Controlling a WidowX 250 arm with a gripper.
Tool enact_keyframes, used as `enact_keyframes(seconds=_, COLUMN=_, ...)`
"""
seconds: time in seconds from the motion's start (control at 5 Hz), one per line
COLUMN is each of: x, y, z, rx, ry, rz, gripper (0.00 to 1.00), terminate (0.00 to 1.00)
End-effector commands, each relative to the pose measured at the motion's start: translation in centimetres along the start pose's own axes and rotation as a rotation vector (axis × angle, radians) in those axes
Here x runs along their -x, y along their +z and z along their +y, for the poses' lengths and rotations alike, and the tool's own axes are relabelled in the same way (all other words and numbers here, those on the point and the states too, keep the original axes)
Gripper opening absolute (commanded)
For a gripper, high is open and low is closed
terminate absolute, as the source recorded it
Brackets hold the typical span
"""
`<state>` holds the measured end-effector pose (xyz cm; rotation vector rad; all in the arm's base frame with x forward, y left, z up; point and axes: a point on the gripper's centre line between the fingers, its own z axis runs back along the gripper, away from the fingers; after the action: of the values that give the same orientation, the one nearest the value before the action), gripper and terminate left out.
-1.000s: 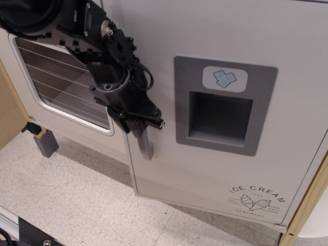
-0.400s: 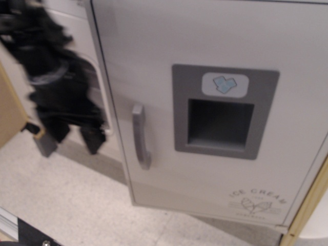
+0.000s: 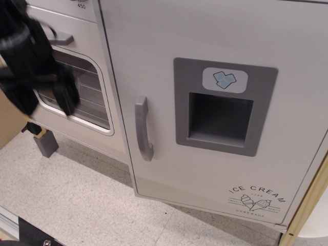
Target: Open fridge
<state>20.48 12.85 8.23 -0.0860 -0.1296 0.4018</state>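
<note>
The fridge [image 3: 154,41] fills the middle and right of the view: a pale grey door with a vertical curved grey handle [image 3: 143,128], a dark grey ice-dispenser recess [image 3: 220,118] and an "ICE CREAM" logo [image 3: 256,197]. The door's left edge stands flush with the oven front. My black gripper [image 3: 46,102] is blurred at the far left, in front of the oven window and well to the left of the fridge handle. Its fingers [image 3: 67,95] hang apart with nothing between them.
The oven door [image 3: 82,123] with a wire-rack window and a horizontal grey handle [image 3: 61,37] is left of the fridge. A grey block [image 3: 46,144] stands on the speckled floor [image 3: 77,205] below it. Wooden panels are at the far left [image 3: 7,125] and lower right [image 3: 307,205].
My gripper was closed around the fridge handle a second ago. It has let go and swung away up and to the left. The handle is now bare.
</note>
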Motion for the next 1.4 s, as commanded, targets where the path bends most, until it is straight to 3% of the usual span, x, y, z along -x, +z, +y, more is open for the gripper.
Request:
enact_keyframes(seconds=0.0, x=-5.3, y=4.4, z=-0.3, rx=-0.033, ry=0.233, rz=-0.132, gripper=1.00, terminate=0.00)
enact_keyframes(seconds=0.4, x=-8.6, y=6.5, z=-2.9, rx=0.019, ry=0.299, rz=-0.178, gripper=1.00, terminate=0.00)
enact_keyframes(seconds=0.6, x=-8.1, y=7.2, z=-4.8, rx=0.040, ry=0.264, rz=-0.200, gripper=1.00, terminate=0.00)
enact_keyframes(seconds=0.8, x=-6.6, y=7.2, z=-6.7, rx=0.058, ry=0.159, rz=-0.156, gripper=1.00, terminate=0.00)
enact_keyframes(seconds=1.2, x=-2.6, y=8.3, z=-7.5, rx=0.033, ry=-0.024, rz=-0.110, gripper=1.00, terminate=0.00)
